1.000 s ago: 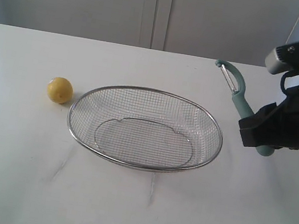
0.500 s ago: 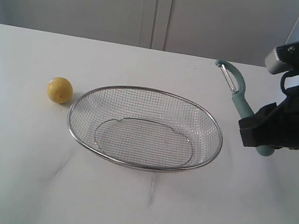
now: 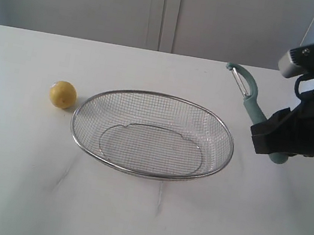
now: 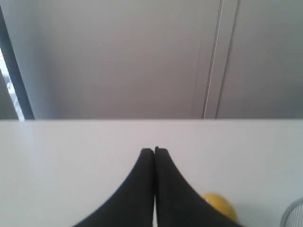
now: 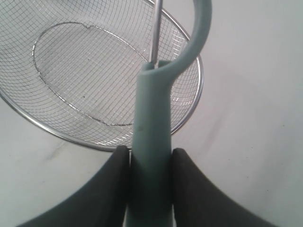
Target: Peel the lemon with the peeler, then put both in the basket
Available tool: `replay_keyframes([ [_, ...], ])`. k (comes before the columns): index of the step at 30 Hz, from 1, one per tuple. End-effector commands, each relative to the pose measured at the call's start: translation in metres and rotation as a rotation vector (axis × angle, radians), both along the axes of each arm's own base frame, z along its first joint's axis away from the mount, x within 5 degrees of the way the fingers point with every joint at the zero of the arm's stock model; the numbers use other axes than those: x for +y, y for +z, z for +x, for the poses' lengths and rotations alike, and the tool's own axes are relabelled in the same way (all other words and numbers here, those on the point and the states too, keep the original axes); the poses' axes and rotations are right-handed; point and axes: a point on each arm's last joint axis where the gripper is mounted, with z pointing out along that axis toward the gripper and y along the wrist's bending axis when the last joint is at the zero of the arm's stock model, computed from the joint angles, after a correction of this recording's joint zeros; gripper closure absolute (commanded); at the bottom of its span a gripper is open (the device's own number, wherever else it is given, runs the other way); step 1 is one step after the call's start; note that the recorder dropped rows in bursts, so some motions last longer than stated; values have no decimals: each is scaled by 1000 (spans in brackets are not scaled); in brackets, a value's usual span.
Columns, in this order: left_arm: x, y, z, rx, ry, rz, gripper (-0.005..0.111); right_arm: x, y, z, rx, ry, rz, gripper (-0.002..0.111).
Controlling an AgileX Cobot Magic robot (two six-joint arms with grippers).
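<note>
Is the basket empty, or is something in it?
Empty: the basket shows bare mesh, the lemon lies outside it on the table, and the right gripper holds the peeler.

Right tool (image 5: 150, 150) clamped on the peeler (image 3: 252, 98); left tool (image 4: 154, 151) shut with nothing in it.

From where I stand, the right arm (image 3: 313, 108) reaches in from the right side over the table (image 3: 12, 177), its black wrist block angled down and toward the middle. Its two dark fingers (image 5: 118, 184) press on either side of the peeler's handle, low on the shaft, so the curved head sticks up and away from the tool. The handle fills the whole gap between the jaws. The left tool points out across the table, its two black fingers (image 4: 137, 194) lying flat against each other along their length, tips touching.
</note>
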Motion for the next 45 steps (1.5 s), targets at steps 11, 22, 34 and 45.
replay_keyframes([
  [11, -58, -31, 96, 634, -32, 204, 106, -1, 3, 2, -21, -2, -2, 108],
  [22, -101, -64, 165, 698, -60, -64, 106, -1, 3, 2, -21, -2, -2, 108],
  [34, -108, -82, 180, 670, -61, -140, 104, -1, 3, 2, -21, -2, -2, 108],
  [45, -108, -87, 176, 748, -22, -185, 22, -1, 3, 2, -21, -2, -2, 108],
])
